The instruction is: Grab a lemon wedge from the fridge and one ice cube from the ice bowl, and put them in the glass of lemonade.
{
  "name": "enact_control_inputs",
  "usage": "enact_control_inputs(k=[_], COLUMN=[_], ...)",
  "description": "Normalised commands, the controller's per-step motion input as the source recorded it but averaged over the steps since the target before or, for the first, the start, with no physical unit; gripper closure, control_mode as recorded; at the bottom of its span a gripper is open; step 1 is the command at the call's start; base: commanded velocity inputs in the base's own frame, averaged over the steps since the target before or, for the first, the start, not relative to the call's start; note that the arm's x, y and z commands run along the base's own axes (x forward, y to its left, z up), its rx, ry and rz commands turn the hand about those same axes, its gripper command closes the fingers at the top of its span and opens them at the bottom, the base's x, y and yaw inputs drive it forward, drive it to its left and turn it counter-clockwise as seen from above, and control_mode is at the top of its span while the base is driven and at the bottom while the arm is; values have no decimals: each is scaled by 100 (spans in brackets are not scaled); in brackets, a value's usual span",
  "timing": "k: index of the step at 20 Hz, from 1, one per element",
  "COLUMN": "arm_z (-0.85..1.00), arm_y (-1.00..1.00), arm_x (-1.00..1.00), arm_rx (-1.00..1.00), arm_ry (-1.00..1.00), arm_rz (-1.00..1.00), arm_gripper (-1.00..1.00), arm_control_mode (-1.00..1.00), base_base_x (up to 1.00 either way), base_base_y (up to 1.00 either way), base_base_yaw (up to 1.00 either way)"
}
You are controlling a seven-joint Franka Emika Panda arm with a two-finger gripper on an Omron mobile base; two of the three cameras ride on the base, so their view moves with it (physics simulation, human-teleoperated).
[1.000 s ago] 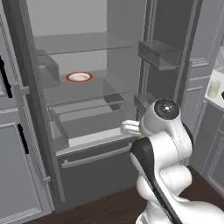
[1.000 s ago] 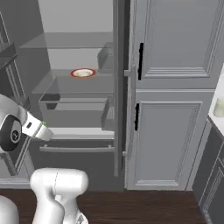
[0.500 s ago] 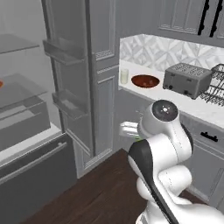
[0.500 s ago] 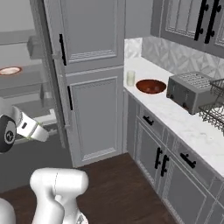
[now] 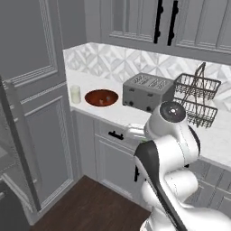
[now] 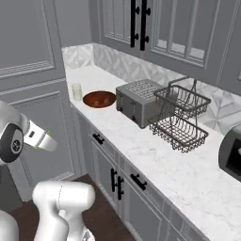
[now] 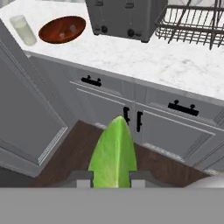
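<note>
In the hand view my gripper (image 7: pixel 111 180) is shut on the lemon wedge (image 7: pixel 113 148), a bright yellow-green slice that points away from the camera. The hand hangs over the dark wood floor, in front of the lower cabinets. From the base, the gripper (image 5: pixel 131 131) sticks out to the left of the arm, below the counter edge. The glass of lemonade (image 7: pixel 23 29) stands at the counter's far left end, beside the reddish-brown ice bowl (image 7: pixel 62 29) with pale lumps in it. Both also show from the base: glass (image 5: pixel 75 94), bowl (image 5: pixel 101 97). The fridge's open door edge (image 5: pixel 18 155) sits at far left.
A grey toaster (image 5: pixel 146 91) stands right of the bowl, then a black wire rack (image 5: pixel 196 94). A dark appliance (image 6: pixel 231 153) sits further right. Lower cabinet doors with black handles (image 7: pixel 133 119) face the hand. A tall panelled cabinet (image 5: pixel 40 113) stands left of the counter.
The whole picture has swung from the open fridge to the counter, so the base has turned. The wedge stays in the gripper.
</note>
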Motion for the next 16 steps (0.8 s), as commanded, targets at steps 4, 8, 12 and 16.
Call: enact_control_inputs(k=[4,8,12,16], arm_z=[0,0,0,0], arm_y=[0,0,0,0], arm_x=[0,0,0,0], arm_rx=[0,0,0,0], arm_ry=[0,0,0,0], arm_rz=[0,0,0,0], arm_gripper=[100,100,100,100], arm_control_mode=[100,100,100,100], base_base_x=[100,100,100,100], base_base_y=[1,23,54,8], base_base_yaw=[3,4,1,0])
